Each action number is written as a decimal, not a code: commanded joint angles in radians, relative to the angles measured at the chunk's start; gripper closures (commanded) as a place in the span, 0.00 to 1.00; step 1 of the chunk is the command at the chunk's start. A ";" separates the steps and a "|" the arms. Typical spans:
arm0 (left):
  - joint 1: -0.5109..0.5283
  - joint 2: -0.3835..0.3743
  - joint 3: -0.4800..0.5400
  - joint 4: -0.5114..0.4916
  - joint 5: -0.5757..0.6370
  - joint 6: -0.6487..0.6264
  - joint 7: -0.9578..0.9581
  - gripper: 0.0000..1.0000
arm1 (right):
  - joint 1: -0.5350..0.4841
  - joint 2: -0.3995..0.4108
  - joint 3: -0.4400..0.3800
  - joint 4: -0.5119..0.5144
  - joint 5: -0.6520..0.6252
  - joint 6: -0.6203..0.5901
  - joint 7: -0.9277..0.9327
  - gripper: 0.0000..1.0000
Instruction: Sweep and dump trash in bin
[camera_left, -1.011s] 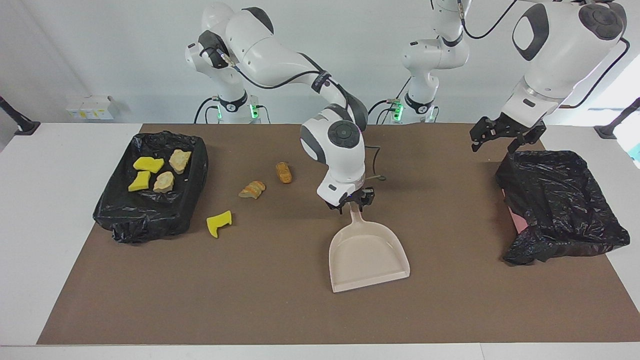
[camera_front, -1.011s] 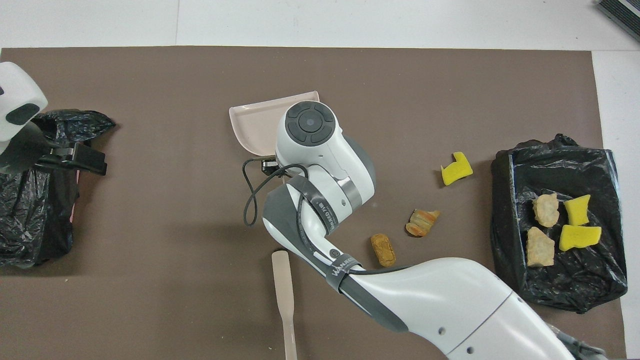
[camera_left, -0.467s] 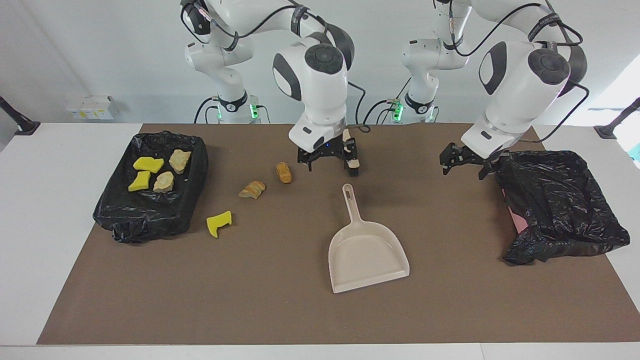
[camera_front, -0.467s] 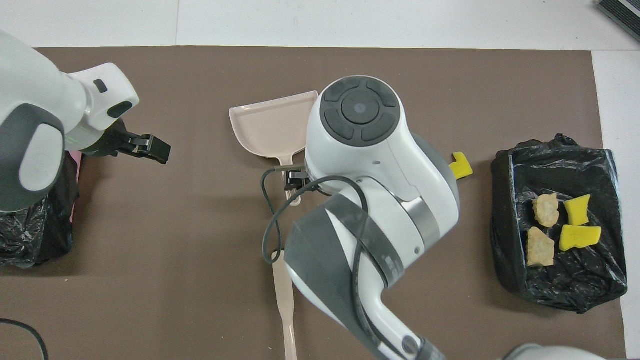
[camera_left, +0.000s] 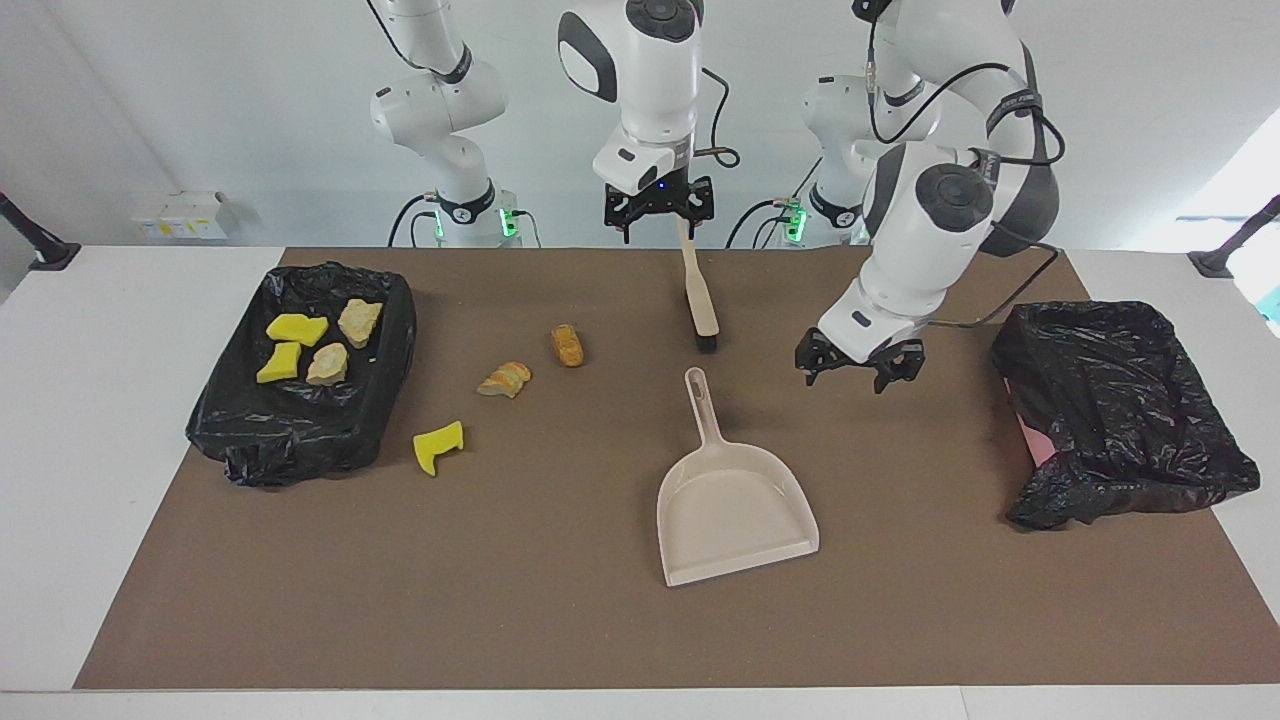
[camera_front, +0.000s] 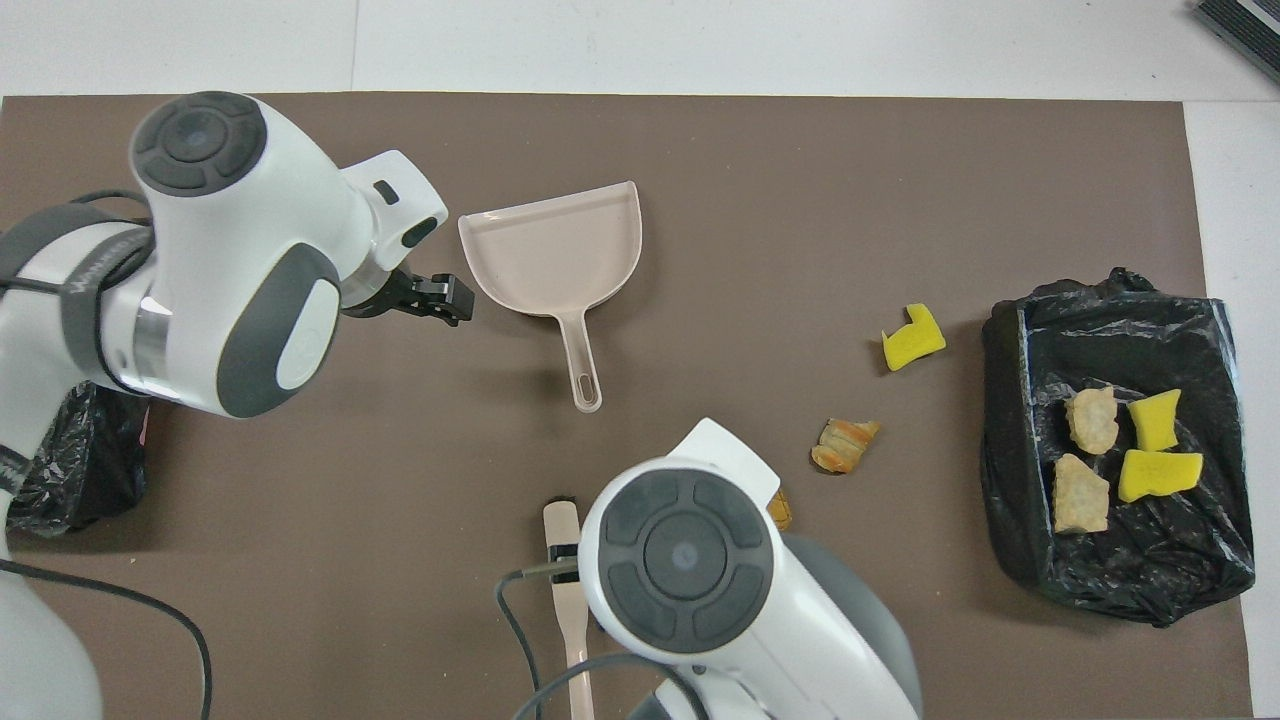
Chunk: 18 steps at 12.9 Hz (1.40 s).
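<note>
I am watching a brown mat (camera_left: 560, 600) with the job roughly half done. Four pieces of trash, two yellow foam scraps (camera_left: 296, 328) and two tan lumps (camera_left: 359, 320), already sit in the black-lined bin (camera_left: 300, 440) at the right arm's end of the table. Three pieces are left on the mat: a yellow scrap (camera_left: 439, 446) just beside that bin, a bread-like lump (camera_left: 505, 379), and an orange lump (camera_left: 568, 345) a little nearer the robots.

My right gripper (camera_left: 658, 212) hangs high with its fingers spread and nothing between them. The whole brush lies flat on the mat, far below those fingers and not touched by them.

My left gripper (camera_left: 858, 366) hovers well above the mat, fingers open and empty. The beige dustpan (camera_left: 735, 510) lies flat on the mat, its handle tip well below those fingers, toward the right arm's end from them, not touching.

A second black-lined bin (camera_left: 1120, 420) sits at the left arm's end.

In my judgement, what remains is grasping both tools, sweeping three pieces into the pan, and dumping them.
</note>
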 joint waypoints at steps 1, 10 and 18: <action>-0.073 0.045 0.013 -0.010 0.018 0.091 -0.140 0.00 | 0.005 -0.158 -0.004 -0.250 0.094 0.128 -0.037 0.00; -0.235 0.152 0.013 -0.013 0.021 0.223 -0.549 0.05 | 0.157 -0.073 -0.004 -0.418 0.118 0.362 -0.074 0.00; -0.237 0.148 0.021 -0.043 0.061 0.241 -0.552 1.00 | 0.292 0.012 -0.004 -0.519 0.118 0.580 0.031 0.28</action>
